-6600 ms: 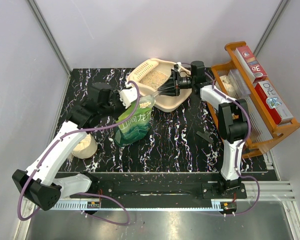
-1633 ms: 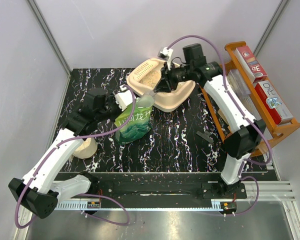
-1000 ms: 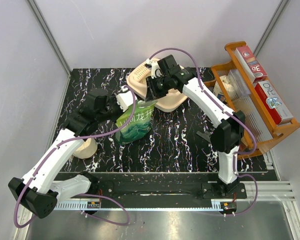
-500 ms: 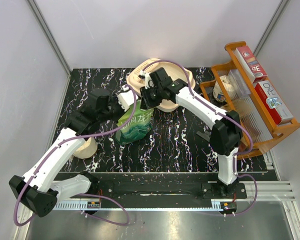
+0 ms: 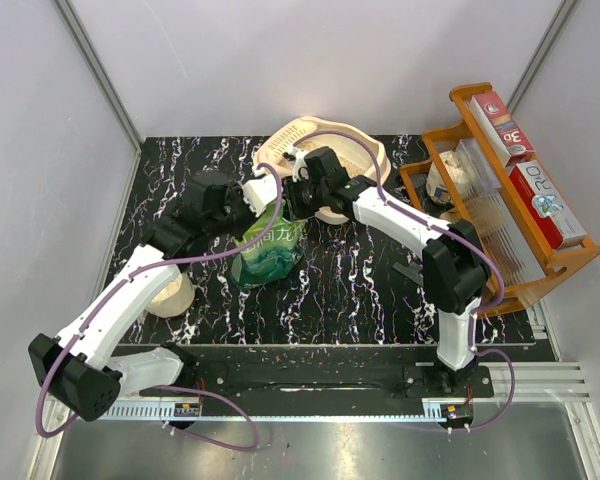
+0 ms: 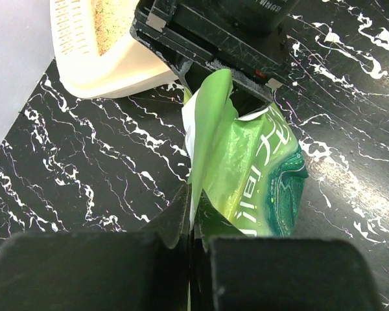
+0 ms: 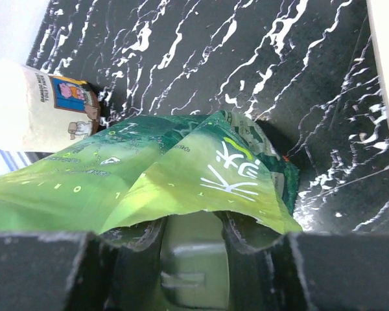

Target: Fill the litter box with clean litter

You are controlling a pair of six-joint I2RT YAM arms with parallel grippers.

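Note:
The cream litter box stands at the back of the table, its sieve corner and some clean litter showing in the left wrist view. In front of it a green printed bag stands with its mouth held wide. My left gripper is shut on the bag's top edge. My right gripper sits at the bag's mouth, its jaws closed on a pale grey-green scoop that runs in under the bag's flap.
An orange wooden rack with red boxes lines the right side. A white paper roll stands left of the bag, also in the right wrist view. A small black piece lies near the rack.
The right arm swung from above the litter box leftwards and down to the bag's mouth. The left gripper kept hold of the bag's edge.

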